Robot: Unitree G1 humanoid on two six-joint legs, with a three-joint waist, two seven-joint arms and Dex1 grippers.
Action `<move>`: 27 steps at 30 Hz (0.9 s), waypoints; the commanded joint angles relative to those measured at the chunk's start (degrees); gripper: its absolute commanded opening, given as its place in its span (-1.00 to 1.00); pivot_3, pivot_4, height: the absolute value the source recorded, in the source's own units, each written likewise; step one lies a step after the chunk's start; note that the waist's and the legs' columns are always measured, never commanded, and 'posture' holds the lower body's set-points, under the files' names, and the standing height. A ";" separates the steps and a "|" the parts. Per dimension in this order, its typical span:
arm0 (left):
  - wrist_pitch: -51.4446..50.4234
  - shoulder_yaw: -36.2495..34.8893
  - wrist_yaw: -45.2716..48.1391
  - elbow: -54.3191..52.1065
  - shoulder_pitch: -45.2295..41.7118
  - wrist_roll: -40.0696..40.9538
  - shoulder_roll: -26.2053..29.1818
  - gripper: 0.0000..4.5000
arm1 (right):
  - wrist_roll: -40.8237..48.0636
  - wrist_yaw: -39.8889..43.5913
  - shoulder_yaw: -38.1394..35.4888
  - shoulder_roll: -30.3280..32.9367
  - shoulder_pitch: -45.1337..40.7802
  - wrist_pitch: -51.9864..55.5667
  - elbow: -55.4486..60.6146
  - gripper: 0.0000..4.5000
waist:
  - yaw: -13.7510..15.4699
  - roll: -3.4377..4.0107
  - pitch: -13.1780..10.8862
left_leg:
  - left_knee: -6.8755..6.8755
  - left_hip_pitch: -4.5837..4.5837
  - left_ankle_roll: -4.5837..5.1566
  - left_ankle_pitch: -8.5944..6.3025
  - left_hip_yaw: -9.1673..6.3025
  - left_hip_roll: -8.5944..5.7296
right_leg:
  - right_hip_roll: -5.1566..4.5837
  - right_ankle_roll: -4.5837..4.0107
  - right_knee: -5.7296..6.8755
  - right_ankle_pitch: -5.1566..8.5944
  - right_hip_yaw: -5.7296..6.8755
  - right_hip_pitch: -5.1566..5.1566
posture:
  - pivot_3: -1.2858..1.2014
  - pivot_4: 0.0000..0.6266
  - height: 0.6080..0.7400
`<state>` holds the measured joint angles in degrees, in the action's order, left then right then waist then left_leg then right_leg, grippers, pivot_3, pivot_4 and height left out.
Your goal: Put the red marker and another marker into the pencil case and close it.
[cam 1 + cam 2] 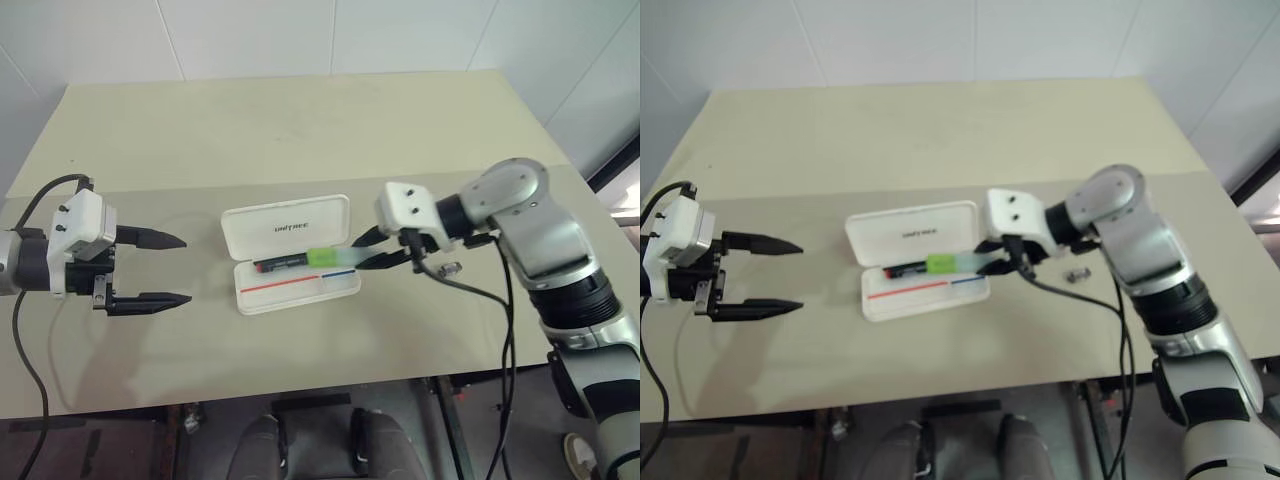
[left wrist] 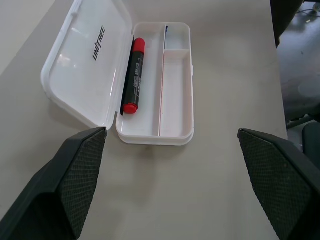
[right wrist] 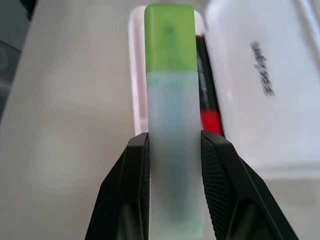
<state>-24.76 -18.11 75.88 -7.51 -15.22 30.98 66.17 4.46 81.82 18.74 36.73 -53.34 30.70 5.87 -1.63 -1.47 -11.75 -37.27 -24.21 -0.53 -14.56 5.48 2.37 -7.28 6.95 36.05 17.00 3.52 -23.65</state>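
The white pencil case (image 1: 262, 293) lies open mid-table, lid (image 1: 285, 227) folded back. Inside, along the hinge side, lies the red marker (image 1: 281, 264), also plain in the left wrist view (image 2: 133, 75). My right gripper (image 1: 372, 250) is shut on the other marker, a pale one with a light-green cap (image 1: 326, 257); it hangs just over the case's right end, cap pointing left. In the right wrist view the fingers (image 3: 220, 170) clamp its pale body (image 3: 172, 125). My left gripper (image 1: 172, 270) stands open to the left of the case, apart from it.
A tiny dark metallic object (image 1: 451, 268) lies on the table right of the case, under my right arm. The tan table (image 1: 300, 130) stretches bare behind the case. Its front edge runs close below the case.
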 commanded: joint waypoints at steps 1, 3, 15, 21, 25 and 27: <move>1.92 0.32 0.16 0.51 -1.08 -1.42 0.74 1.00 | -0.36 -3.06 1.93 -2.65 -2.60 1.35 1.23 -0.52 | -0.02 0.00 0.00 | 0.01 0.00 0.00 0.00 0.01 0.00 | 0.00 0.00 0.00 0.00 0.00 -0.01 | 0.03 -0.52 1.00; 2.06 0.38 0.07 0.50 -1.04 -1.50 0.66 1.00 | -0.25 -4.30 3.05 -4.33 -3.11 2.36 1.03 -0.52 | -0.12 0.00 0.00 | 0.03 -0.01 0.00 0.00 0.02 0.01 | 0.02 0.00 0.00 0.00 0.00 -0.03 | 0.03 -0.52 1.00; 1.80 0.81 -1.68 -0.47 -0.27 -1.99 -0.34 1.00 | 0.47 -10.35 11.17 -13.50 -3.03 8.60 4.06 -0.52 | -0.07 -0.02 0.01 | 0.00 -0.02 -0.04 -0.02 0.04 0.16 | 0.13 -0.03 0.02 0.02 -0.01 -0.04 | 0.03 -0.52 1.00; 1.88 1.25 -2.15 -0.53 -0.46 -2.14 -0.82 1.00 | -0.94 -12.57 13.77 -15.27 -2.50 6.64 1.47 -0.52 | -0.08 -0.06 0.04 | -0.02 -0.02 -0.04 -0.02 0.04 0.16 | 0.14 -0.03 0.05 0.02 -0.01 -0.04 | 0.03 -0.52 1.00; 1.96 1.57 -2.56 -0.50 -0.63 -2.24 -0.97 1.00 | -2.78 -14.17 14.96 -16.59 -3.25 3.71 -2.21 -0.52 | -0.15 -0.06 0.04 | -0.02 -0.01 -0.06 -0.03 0.04 0.19 | 0.17 -0.04 0.04 0.02 -0.01 -0.04 | 0.03 -0.52 1.00; 1.98 1.60 -2.71 -0.53 -0.57 -2.16 -0.96 1.00 | -3.92 -14.41 15.65 -17.10 -3.54 1.72 -3.82 -0.52 | -0.18 -0.06 0.04 | -0.01 -0.01 -0.08 -0.04 0.04 0.23 | 0.21 -0.06 0.04 0.02 -0.01 -0.06 | 0.03 -0.52 1.00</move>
<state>-23.29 -15.55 73.37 -6.59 -15.35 28.84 65.14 1.30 67.82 33.94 20.32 -55.50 34.71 1.68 -1.81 -1.54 -11.71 -37.28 -24.22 -0.63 -14.61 5.52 2.61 -7.04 6.89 36.09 17.03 3.51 -23.71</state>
